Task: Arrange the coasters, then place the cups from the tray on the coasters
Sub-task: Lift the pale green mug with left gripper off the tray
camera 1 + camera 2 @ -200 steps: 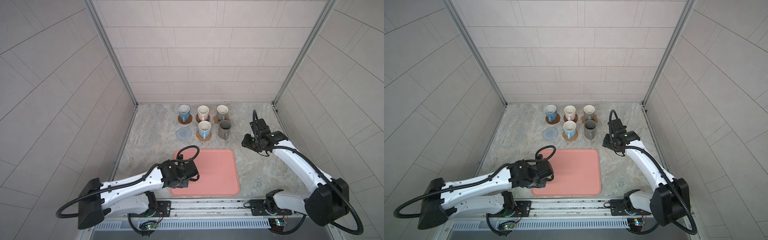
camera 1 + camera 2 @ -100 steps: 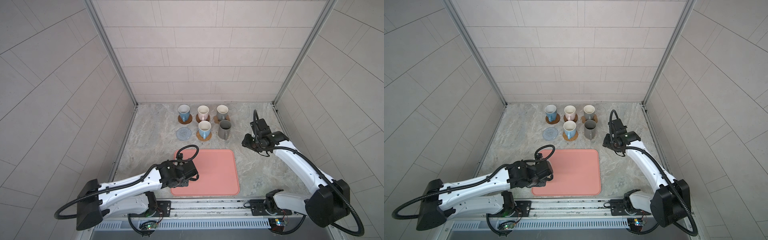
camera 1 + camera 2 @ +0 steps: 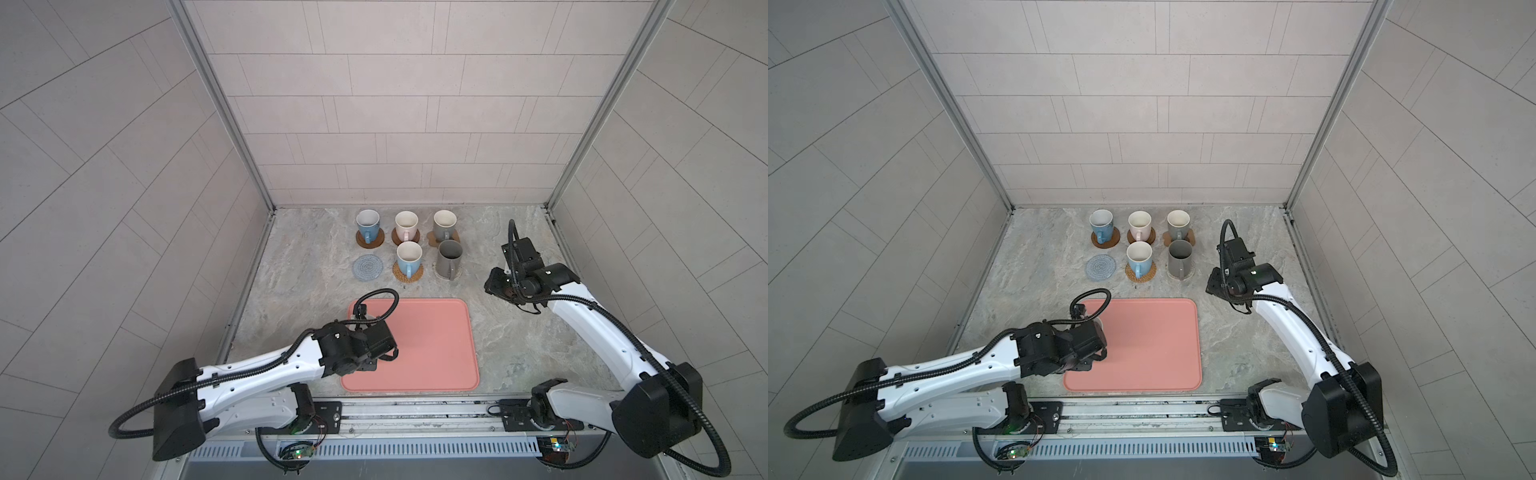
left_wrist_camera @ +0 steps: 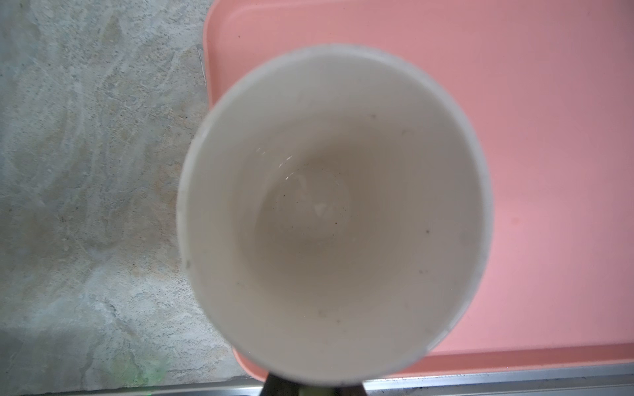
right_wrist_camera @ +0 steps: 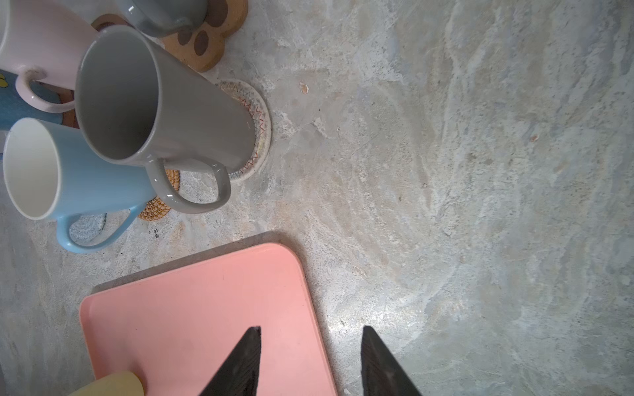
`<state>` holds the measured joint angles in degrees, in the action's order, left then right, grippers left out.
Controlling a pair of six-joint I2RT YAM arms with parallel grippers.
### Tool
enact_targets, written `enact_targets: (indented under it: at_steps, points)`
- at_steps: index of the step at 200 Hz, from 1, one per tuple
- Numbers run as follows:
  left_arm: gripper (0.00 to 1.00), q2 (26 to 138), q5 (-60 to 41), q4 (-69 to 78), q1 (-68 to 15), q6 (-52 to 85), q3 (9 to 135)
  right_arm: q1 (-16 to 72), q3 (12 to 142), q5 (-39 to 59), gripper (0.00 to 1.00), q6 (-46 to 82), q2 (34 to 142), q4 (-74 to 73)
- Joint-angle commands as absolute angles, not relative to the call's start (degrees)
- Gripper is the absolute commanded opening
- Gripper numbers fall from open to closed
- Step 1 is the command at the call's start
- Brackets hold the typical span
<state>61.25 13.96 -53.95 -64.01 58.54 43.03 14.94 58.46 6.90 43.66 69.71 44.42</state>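
My left gripper [image 4: 314, 391] is shut on the handle of a yellow-green cup [image 4: 329, 212] with a cream inside, over the near left part of the salmon tray [image 3: 436, 345]. My arm hides this cup in both top views, and I cannot tell whether it is lifted. Beyond the tray, five cups stand on coasters: blue [image 3: 368, 222], pink [image 3: 406, 224], grey [image 3: 444, 222], light blue [image 3: 409, 257] and tall dark grey [image 3: 449, 259]. The grey-blue crochet coaster [image 3: 368, 268] lies bare. My right gripper [image 5: 310, 329] hangs open and holds nothing, above the tray's far right corner.
The cups stand close together in two rows near the back wall. The tall dark grey cup's beige woven coaster [image 5: 257, 130] and the paw-shaped coaster [image 5: 206, 41] show beside it. A metal rail [image 3: 415, 411] runs along the front edge, and walls close three sides.
The left arm has shifted only very slightly with the cup in its grip. The right arm has also shifted very slightly.
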Motion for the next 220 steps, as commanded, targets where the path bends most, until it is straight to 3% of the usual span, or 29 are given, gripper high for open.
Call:
enact_targets:
  at_steps: [1,128,220]
  points:
    - [0.08,59.86,18.98,-52.99,-63.72,57.7,45.28,14.95,58.12,5.34,0.5,44.2,68.3,46.23]
    - [0.08,58.41,25.51,-50.15,-63.31,55.72,46.79,14.94,58.09,5.01,0.5,44.2,68.12,46.42]
    - [0.07,61.2,23.25,-44.53,-54.2,48.31,49.57,14.94,57.75,4.65,0.5,44.18,67.68,46.76]
